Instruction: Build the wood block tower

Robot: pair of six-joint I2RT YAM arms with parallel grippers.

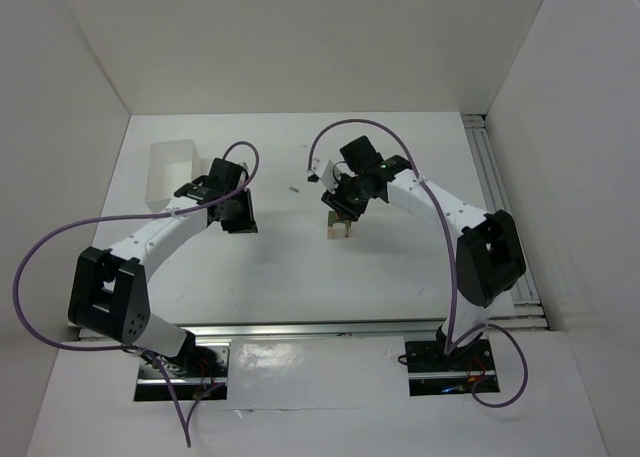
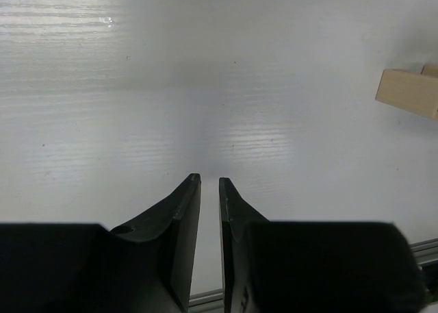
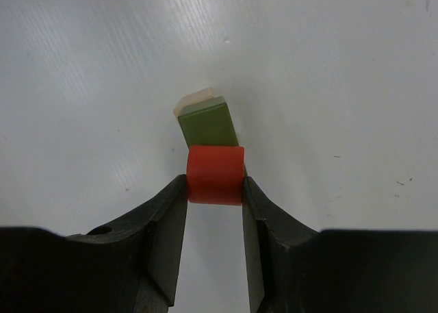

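Observation:
The wood block tower (image 1: 340, 227) stands near the table's middle as a small tan stack. In the right wrist view a dark green block (image 3: 208, 123) lies across a pale tan upright (image 3: 198, 96). My right gripper (image 3: 215, 183) is shut on a red piece (image 3: 215, 174), held over the near end of the green block; whether it touches is unclear. From above, that gripper (image 1: 345, 202) hangs right over the tower. My left gripper (image 2: 209, 181) hovers to the tower's left (image 1: 238, 217), jaws only narrowly apart with nothing between. A tan block (image 2: 410, 92) shows at its right edge.
A white rectangular box (image 1: 170, 169) sits at the back left, just behind the left arm. A small dark speck (image 1: 295, 188) lies between the two grippers. A metal rail (image 1: 500, 177) runs along the table's right side, and white walls enclose the table.

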